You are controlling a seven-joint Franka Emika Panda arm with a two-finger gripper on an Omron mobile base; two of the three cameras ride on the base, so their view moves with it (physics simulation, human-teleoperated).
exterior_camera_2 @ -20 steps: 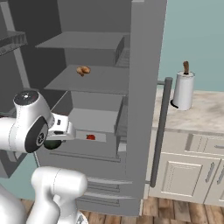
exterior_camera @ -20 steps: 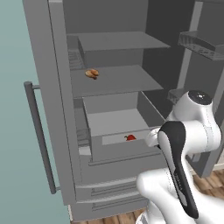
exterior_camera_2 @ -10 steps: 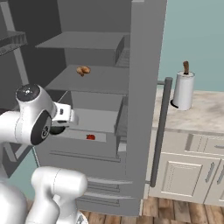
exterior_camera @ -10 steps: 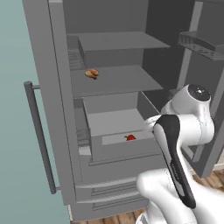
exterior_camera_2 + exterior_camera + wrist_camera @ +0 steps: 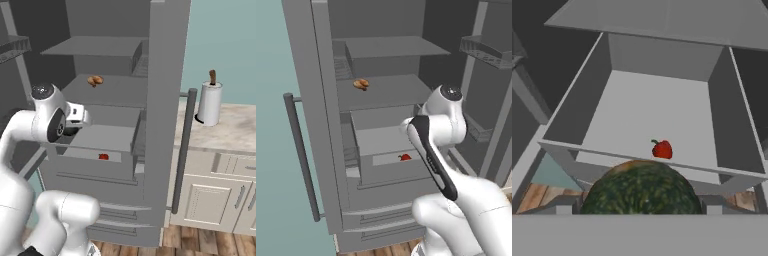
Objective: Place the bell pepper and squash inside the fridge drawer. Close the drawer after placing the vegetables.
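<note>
Two fridge shelves (image 5: 388, 90) sit above the pulled-out fridge drawer (image 5: 657, 107); an orange-brown lumpy food item (image 5: 361, 84) lies on the lower shelf, and a paper towel roll (image 5: 209, 103) stands on the bench (image 5: 235, 131) to the right. I see the bell pepper (image 5: 662, 148) inside the drawer near its front wall. My jaws grasp the squash (image 5: 641, 188), just short of the drawer's front edge.

A tall grey fridge (image 5: 165, 100) stands open against a pale teal wall (image 5: 220, 40), nearly bare shelves (image 5: 391, 47) inside. Beside it, cream cabinets (image 5: 210, 200) carry a marbled tabletop (image 5: 235, 132) with a paper-towel holder (image 5: 209, 102). The floor (image 5: 210, 245) is wood planks.
</note>
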